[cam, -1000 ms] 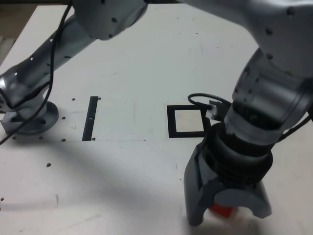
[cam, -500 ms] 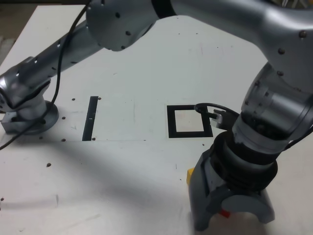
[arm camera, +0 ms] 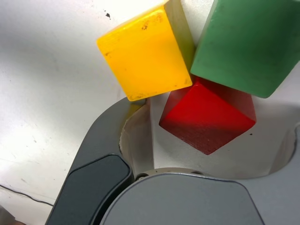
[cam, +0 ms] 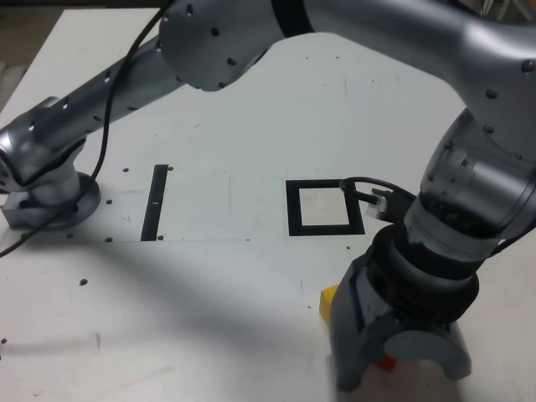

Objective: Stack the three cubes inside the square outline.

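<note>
Nearest the exterior camera: grey moulded-plastic gripper (cam: 394, 368), pointing down at the white matte tabletop (cam: 251, 109), jaws spread wide, nothing clamped between them. Wrist view shows three matte solid-colour cubes clustered together on the tabletop ahead of the jaws: one red cube (arm camera: 207, 117), sitting in the gap between the jaws, corner towards the wrist, not visibly touched by either jaw; one yellow cube (arm camera: 145, 51), slightly scuffed along an edge, its near corner just over the edge of one jaw, contact cannot be confirmed; one green cube (arm camera: 251, 42), smooth faces, pressed against both the yellow and the red. In the exterior view only a sliver of red (cam: 385, 363) under the gripper arch and a yellow corner (cam: 328, 300) on its exterior-view left are visible; green hidden by the arm. Cube count: three, one per colour, none stacked. Further back: one square outline (cam: 291, 209), thick flat black border around a white centre, empty, near the cubes but apart. Beyond, to the exterior view's left: one thin straight black strip (cam: 155, 201), then the arm's round metal base (cam: 50, 201)
</note>
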Robot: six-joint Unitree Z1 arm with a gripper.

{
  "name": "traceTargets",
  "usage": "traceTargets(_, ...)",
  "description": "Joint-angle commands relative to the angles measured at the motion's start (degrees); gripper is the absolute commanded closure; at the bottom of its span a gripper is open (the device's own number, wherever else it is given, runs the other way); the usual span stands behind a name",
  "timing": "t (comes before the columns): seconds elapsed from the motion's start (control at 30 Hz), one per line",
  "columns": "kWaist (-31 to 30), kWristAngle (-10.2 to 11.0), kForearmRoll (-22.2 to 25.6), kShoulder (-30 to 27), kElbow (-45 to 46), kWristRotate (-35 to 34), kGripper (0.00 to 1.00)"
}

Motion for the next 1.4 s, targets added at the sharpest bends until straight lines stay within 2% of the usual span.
traceTargets(0.0,0.5,-0.2,0.7,0.4,-0.1,0.6,0.05)
traceTargets(0.3,1.2,-0.8,1.0,0.5,0.1,1.8,0.08)
traceTargets(0.8,1.6,-1.2,1.0,0.9,0.2,2.5,0.2)
traceTargets(1.37,1.7,-0.3,1.3,1.1,0.3,2.5,0.48)
